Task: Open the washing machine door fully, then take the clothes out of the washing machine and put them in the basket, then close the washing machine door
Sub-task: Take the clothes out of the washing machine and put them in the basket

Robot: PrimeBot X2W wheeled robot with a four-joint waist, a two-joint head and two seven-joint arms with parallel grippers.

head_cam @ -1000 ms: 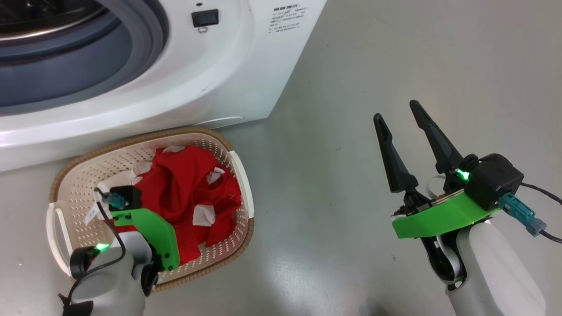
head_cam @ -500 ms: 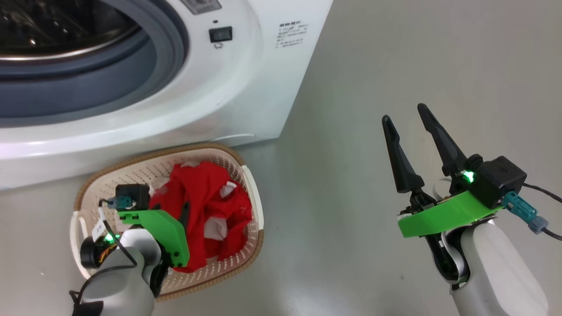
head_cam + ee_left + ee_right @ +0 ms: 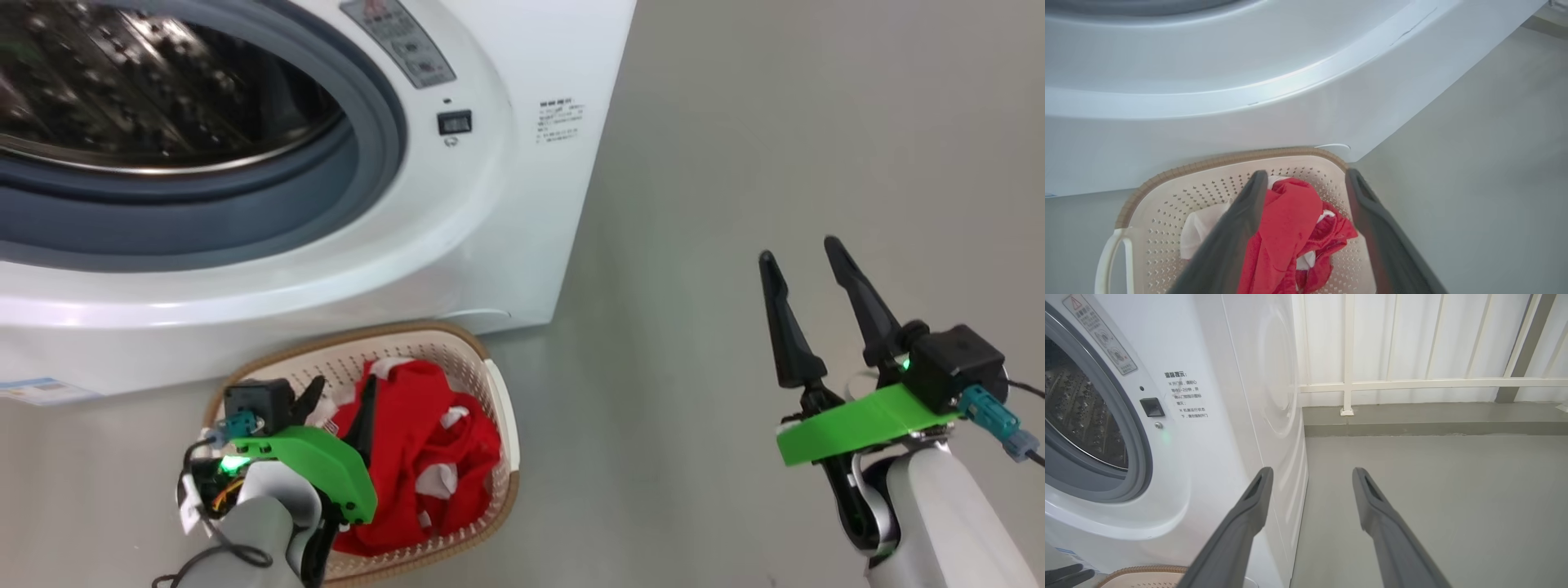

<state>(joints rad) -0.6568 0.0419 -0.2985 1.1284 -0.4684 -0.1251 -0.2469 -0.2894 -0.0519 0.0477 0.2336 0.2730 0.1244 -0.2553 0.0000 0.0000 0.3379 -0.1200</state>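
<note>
The white washing machine (image 3: pixel 457 237) stands with its drum mouth (image 3: pixel 147 98) uncovered; the washing machine door is out of view. The cream basket (image 3: pixel 500 408) sits on the floor against the machine's front. Red clothes (image 3: pixel 424 441) with white parts lie piled in it. My left gripper (image 3: pixel 343 384) hangs open just above the pile, holding nothing. In the left wrist view its fingers (image 3: pixel 1241 212) straddle the clothes (image 3: pixel 1290 220) over the basket (image 3: pixel 1167 192). My right gripper (image 3: pixel 798 250) is open and empty over bare floor to the right, and its wrist view has it (image 3: pixel 1311 471) beside the machine's corner (image 3: pixel 1274 416).
Grey floor (image 3: pixel 775 122) stretches to the right of the machine. A white railing (image 3: pixel 1347 384) and a low step (image 3: pixel 1412 424) close it off behind. A latch socket (image 3: pixel 454 122) sits on the machine's front right of the drum, and a small blue label (image 3: pixel 41 392) low at left.
My left gripper has opened, let go of the red clothes and risen out of the pile, which stays in the basket. The head camera has tilted up. The right arm has risen a little.
</note>
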